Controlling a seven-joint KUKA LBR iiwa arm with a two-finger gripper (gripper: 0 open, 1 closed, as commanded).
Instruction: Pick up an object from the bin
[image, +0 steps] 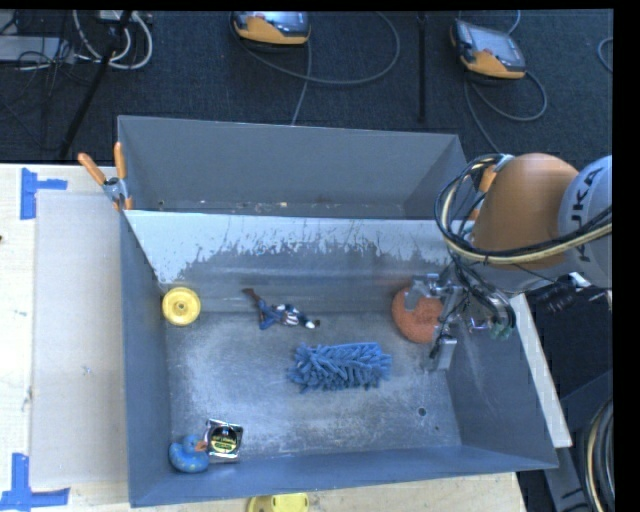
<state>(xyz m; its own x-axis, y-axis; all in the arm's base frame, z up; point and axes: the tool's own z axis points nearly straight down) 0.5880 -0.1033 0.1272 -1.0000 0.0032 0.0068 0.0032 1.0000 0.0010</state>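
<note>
Pincer (440, 350) points down at the right wall of the bin (300, 440), arm (525, 210) leaning in over the rim, just beside a reddish-orange round lump (410, 315); open or closed, I cannot tell.

The hand (443, 345) is low at the right side of the grey bin (300, 180), just beside a round orange-red thing (410, 318). A blue fluffy mop piece (338, 367) lies near the middle, and a yellow disc (181, 306) lies at the left.
</note>
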